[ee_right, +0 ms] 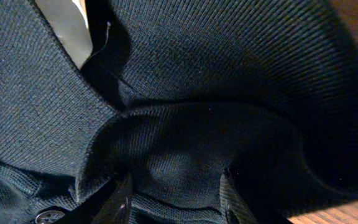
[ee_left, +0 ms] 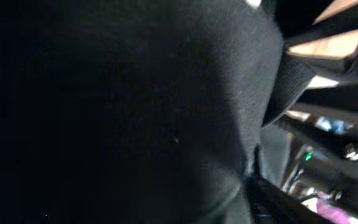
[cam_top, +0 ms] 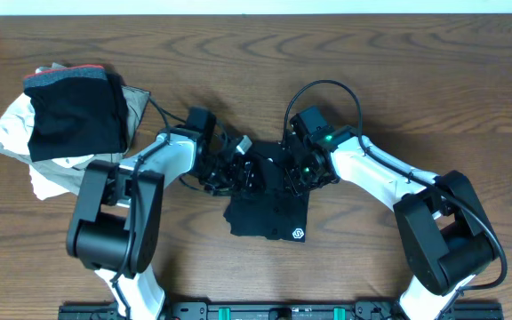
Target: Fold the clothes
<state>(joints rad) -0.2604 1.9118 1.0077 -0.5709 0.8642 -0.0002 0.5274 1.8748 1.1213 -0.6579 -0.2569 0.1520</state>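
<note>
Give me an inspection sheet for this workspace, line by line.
Surface: wooden table, dark grain.
Job's things: black shirt partly folded at centre, logo near its near edge; clothes pile at the far left, dark garment over pale ones.
Clutter: nothing seen.
Grippers: left gripper and right gripper both down at the shirt's middle. Left wrist view is filled with black fabric, so the grip cannot be told. Right fingers flank a fold, closure unclear.
Cables: black cable loops above the right arm.
Surroundings: black rail along the near edge.
</note>
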